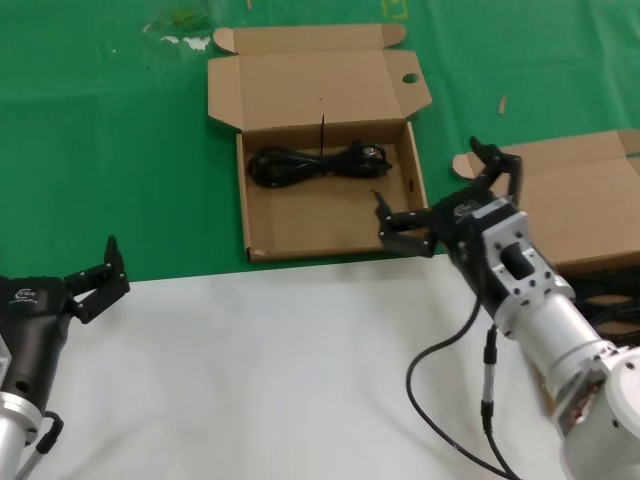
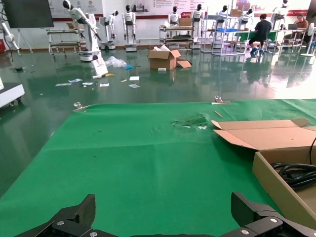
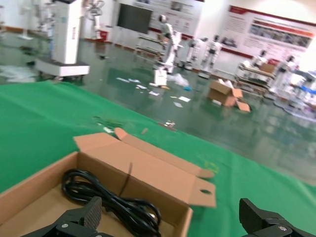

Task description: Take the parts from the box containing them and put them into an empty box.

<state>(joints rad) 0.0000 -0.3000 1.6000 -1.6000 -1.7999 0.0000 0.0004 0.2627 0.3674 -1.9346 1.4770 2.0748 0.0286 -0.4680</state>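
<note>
Where the green cloth [image 1: 100, 130] gives way to white sheet [image 1: 250, 370] on the bench, the holed box [image 1: 330, 235] lies open, its lid [image 1: 315, 85] folded back flat and a round hole [image 1: 410, 78] showing in one corner tab. One cord [image 1: 318, 162] lies inside, a long black looped bundle along the wall next to the hinge; the rest of the box floor is bare cardboard. A thin black tie end stands up from the bundle against the back wall.

The right gripper [image 1: 435, 190] hovers at the box's right-hand wall, tilted toward it, fingers spread wide and holding nothing; one finger tip [image 1: 385, 215] sits over the box's near right corner, the other [image 1: 490, 158] outside the wall toward the second box. The right wrist view confirms this: both finger tips [image 3: 81, 219] stand far apart, with the cord [image 3: 106, 195] and the holed tab beyond them.

The second box [image 1: 585, 200] lies at the right edge of the head view, just beyond the right arm, mostly hidden; dark cords [image 1: 605, 295] show at its near side, though their number cannot be told.

The left gripper [image 1: 100, 278] is low at the left, at the edge of the white sheet, well apart from both boxes, fingers wide and empty. Its wrist view shows the open fingers [image 2: 74, 217] over bare green cloth, the holed box's side wall [image 2: 281, 190] off to one side.
</note>
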